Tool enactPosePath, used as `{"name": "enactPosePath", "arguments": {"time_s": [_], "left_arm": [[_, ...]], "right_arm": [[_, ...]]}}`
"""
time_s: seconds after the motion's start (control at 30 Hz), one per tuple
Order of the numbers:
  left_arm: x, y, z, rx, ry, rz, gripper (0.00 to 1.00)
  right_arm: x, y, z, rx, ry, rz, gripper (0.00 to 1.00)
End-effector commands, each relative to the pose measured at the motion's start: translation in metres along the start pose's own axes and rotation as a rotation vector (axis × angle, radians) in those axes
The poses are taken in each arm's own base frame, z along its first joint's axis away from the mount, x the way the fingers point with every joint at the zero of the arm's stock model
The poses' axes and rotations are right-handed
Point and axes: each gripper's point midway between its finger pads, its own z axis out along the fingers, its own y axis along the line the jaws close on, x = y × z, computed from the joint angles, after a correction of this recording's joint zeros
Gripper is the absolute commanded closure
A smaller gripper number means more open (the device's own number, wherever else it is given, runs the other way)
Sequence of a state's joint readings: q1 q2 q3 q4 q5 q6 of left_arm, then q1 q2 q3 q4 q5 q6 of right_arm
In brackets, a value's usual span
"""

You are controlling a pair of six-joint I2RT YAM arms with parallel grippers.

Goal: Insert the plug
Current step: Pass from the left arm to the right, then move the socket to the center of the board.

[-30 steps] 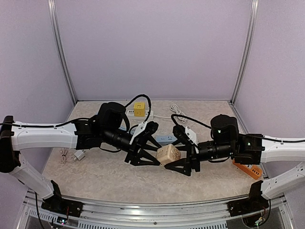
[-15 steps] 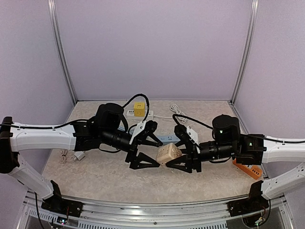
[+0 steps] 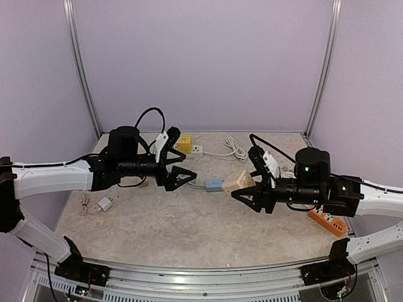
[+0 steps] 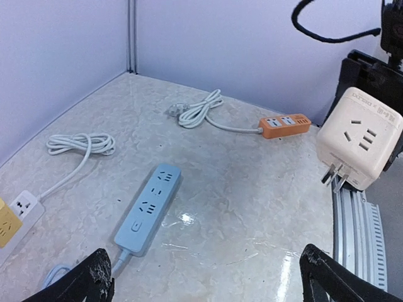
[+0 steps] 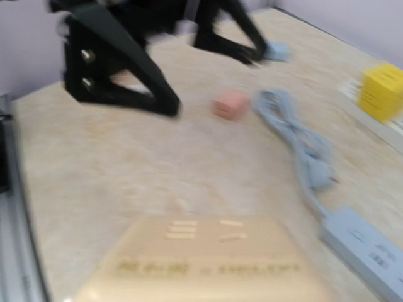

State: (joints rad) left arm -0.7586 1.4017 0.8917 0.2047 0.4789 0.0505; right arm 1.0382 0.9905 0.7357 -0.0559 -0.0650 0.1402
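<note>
The right gripper (image 3: 243,189) grips a cream cube-shaped plug adapter (image 3: 237,180), raised above the bench (image 3: 157,226) beside a blue power strip (image 4: 149,200). The left gripper (image 4: 214,277) gapes wide, empty.

Table (image 3: 157,233): mottled beige top, power strips and cords lying flat.
Blue strip (image 3: 214,184) near the centre; white strip (image 3: 197,149) at the back, with its coiled cord (image 3: 236,148) just to the right; orange strip (image 3: 327,222) at the right edge, partly hidden; small white adapter (image 3: 104,204) at the left.
</note>
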Motion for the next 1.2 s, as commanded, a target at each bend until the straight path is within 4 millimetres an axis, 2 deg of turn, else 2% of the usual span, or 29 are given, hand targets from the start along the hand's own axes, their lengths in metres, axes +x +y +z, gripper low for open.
{"name": "enactPosePath", "arguments": {"time_s": [0.0, 0.17, 0.33, 0.5, 0.7, 0.83, 1.03, 1.17], "left_arm": [[0.001, 0.035, 0.004, -0.063, -0.027, -0.120, 0.01], [-0.001, 0.076, 0.007, -0.034, -0.057, -0.249, 0.01], [0.012, 0.105, 0.029, -0.042, -0.012, -0.255, 0.01], [0.023, 0.112, 0.040, -0.034, -0.030, -0.144, 0.01], [0.043, 0.123, 0.049, -0.039, -0.020, -0.082, 0.01], [0.050, 0.131, 0.051, -0.045, -0.008, -0.091, 0.01], [0.060, 0.128, 0.063, 0.023, 0.066, -0.070, 0.01], [0.069, 0.124, 0.072, 0.048, 0.131, -0.002, 0.01]], "right_arm": [[0.001, -0.040, -0.008, 0.189, 0.000, 0.074, 1.00], [-0.003, -0.066, -0.009, 0.283, 0.008, 0.127, 1.00], [-0.001, -0.087, -0.009, 0.365, 0.035, 0.163, 1.00], [-0.007, -0.099, -0.011, 0.420, 0.029, 0.177, 1.00], [-0.005, -0.120, -0.012, 0.495, 0.048, 0.220, 1.00], [0.004, -0.132, -0.010, 0.514, 0.056, 0.280, 1.00], [0.020, -0.147, -0.005, 0.530, 0.119, 0.328, 1.00], [0.030, -0.155, -0.010, 0.567, 0.145, 0.347, 1.00]]}}
